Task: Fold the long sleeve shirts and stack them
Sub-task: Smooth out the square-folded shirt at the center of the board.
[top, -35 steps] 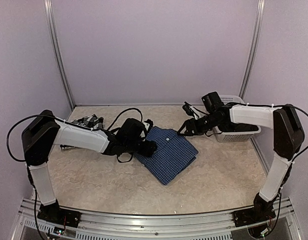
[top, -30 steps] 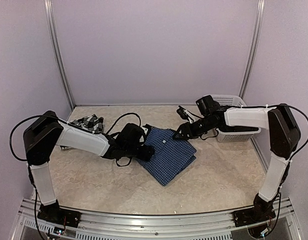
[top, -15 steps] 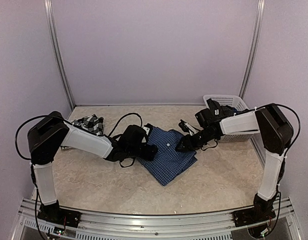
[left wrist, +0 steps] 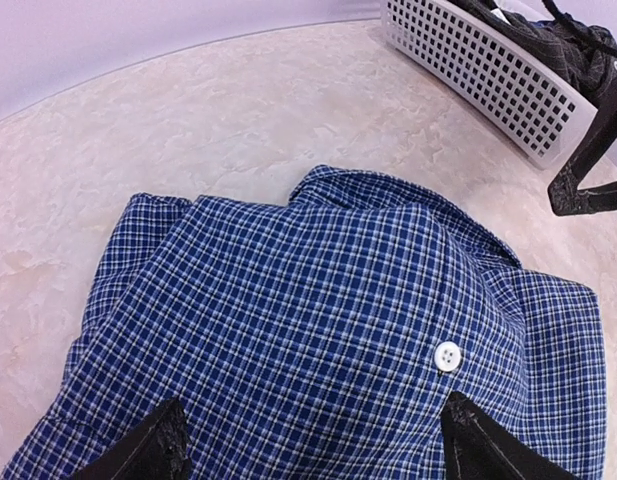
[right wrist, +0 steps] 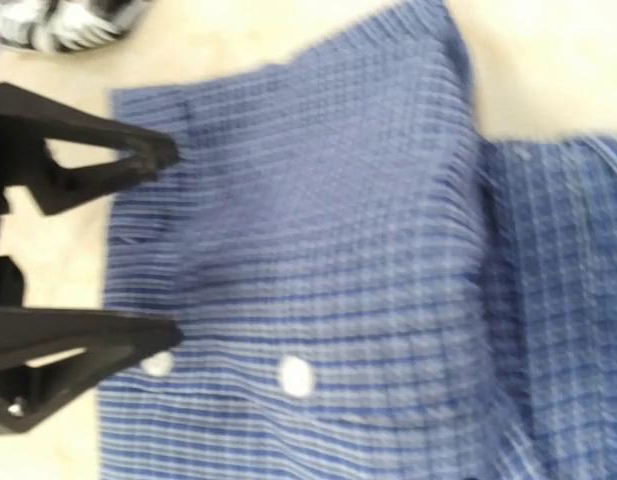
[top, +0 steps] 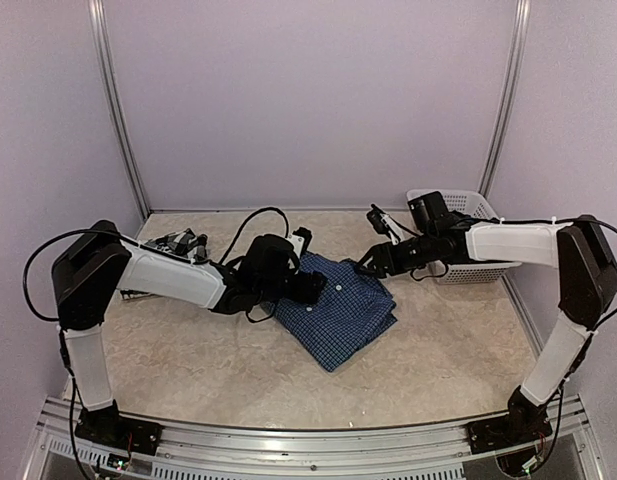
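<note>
The blue checked long sleeve shirt (top: 340, 312) lies folded mid-table, collar toward the back, and it fills the left wrist view (left wrist: 318, 300) and, blurred, the right wrist view (right wrist: 328, 250). My left gripper (top: 313, 288) hovers over the blue shirt's left part, open, its fingertips (left wrist: 168, 445) wide apart over the cloth near a white button (left wrist: 447, 355). My right gripper (top: 372, 262) hangs open just off the collar's right side, holding nothing. The black-and-white plaid shirt (top: 178, 244) lies crumpled at the far left.
A white basket (top: 466, 238) with dark cloth in it stands at the back right, just behind the right arm; it also shows in the left wrist view (left wrist: 478, 70). The left arm's cable (top: 250, 225) loops above the shirt's left edge.
The right gripper dipped onto the shirt's right edge, then drew back up toward the basket. The left gripper slid a little further over the shirt and its jaws widened.
</note>
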### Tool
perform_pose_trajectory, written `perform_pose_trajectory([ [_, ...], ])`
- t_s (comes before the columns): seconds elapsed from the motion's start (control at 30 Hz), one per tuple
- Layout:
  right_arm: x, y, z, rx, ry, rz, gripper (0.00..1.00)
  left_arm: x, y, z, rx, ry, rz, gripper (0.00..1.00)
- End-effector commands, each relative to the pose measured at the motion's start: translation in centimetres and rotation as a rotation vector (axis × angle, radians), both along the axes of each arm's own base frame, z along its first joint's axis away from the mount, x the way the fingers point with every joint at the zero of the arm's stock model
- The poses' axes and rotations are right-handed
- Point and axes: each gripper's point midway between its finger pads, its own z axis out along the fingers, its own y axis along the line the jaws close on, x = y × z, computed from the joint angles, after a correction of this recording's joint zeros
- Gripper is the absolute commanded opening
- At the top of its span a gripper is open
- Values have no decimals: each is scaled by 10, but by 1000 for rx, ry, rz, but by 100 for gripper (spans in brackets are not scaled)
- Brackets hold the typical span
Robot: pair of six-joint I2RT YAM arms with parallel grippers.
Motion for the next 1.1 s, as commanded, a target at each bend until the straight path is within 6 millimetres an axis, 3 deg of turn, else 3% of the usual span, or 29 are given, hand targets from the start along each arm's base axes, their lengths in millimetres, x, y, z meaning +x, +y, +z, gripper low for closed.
perform_pose_trajectory([
  [0.0, -7, 28, 11, 95, 3, 95, 58, -3, 13, 31, -24, -65, 41, 83],
  [0.17, -6, 55, -7, 108, 48, 162, 56, -10, 40, 29, 19, -51, 112, 85],
  [0.33, 12, 64, -30, 72, 79, 160, 56, -23, 53, 16, 29, -26, 109, 86],
  [0.57, 45, 30, -76, -17, 158, 17, 55, -22, 62, -12, 130, -16, 121, 86],
  [0.77, 41, 7, -113, -122, 219, -40, 55, -19, 57, -41, 183, 20, 108, 86],
  [0.93, 36, 9, -100, -94, 191, -5, 56, -20, 56, -64, 212, 53, 103, 86],
  [1.07, 35, 9, -62, -71, 104, 19, 58, -21, 60, -75, 238, 68, 115, 85],
])
